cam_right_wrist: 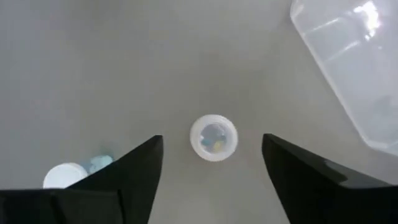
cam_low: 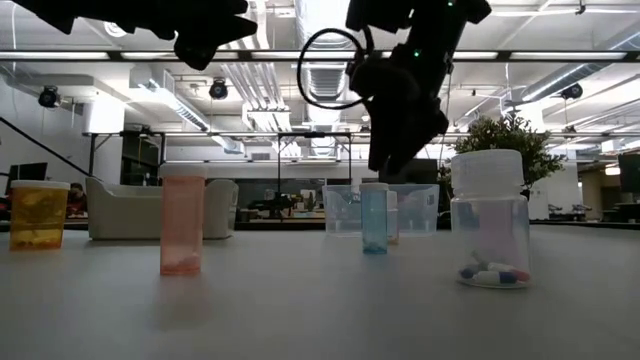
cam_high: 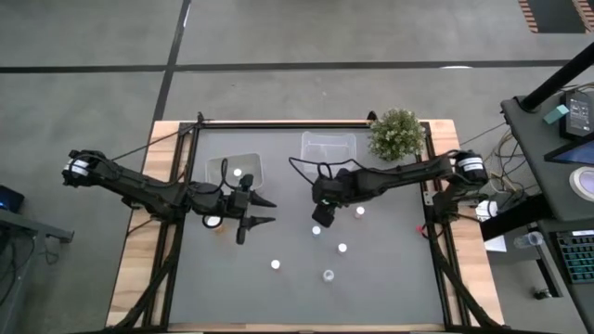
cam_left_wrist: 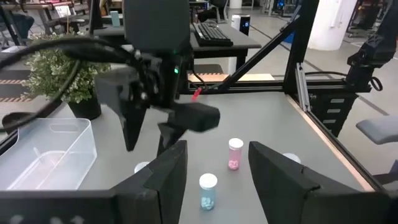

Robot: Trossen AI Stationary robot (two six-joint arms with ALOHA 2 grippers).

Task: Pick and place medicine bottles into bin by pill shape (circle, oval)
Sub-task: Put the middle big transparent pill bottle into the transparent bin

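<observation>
the right claw [cam_right_wrist: 211, 171], fingers apart, hangs above a small white-capped bottle [cam_right_wrist: 213, 137]; light, rigid and likely slick, best pinched across its cap.

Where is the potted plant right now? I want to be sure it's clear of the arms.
In the high view the potted plant stands at the table's far right corner, just right of the clear bin and beside the right arm's forearm.
</observation>
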